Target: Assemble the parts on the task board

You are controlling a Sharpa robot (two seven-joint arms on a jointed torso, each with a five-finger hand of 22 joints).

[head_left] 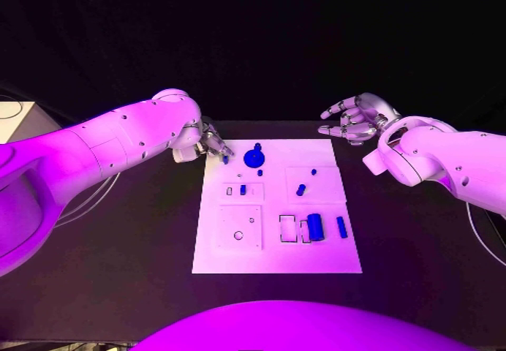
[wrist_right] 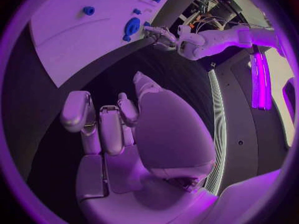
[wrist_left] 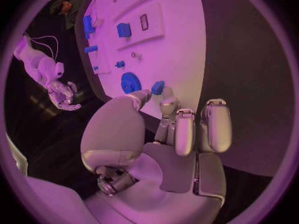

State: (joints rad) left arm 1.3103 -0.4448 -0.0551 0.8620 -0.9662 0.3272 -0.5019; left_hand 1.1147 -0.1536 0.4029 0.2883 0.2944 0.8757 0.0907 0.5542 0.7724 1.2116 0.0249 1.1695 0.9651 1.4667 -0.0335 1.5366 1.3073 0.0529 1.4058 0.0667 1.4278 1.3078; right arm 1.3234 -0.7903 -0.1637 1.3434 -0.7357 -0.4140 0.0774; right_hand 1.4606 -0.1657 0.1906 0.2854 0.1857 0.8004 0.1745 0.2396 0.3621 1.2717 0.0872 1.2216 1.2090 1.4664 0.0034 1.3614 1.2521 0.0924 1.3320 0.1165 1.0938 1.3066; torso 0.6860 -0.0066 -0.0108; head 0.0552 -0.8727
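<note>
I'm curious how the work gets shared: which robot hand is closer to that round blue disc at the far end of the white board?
Left. The left robot hand sits just beside the round blue disc, while the right robot hand hovers off the white board's far corner.

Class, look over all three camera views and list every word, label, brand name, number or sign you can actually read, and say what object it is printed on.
None: no readable text in any view.
The task board shows only outlines, recesses and blue parts, no lettering.
The left hand and right hand carry no legible marking.
</note>
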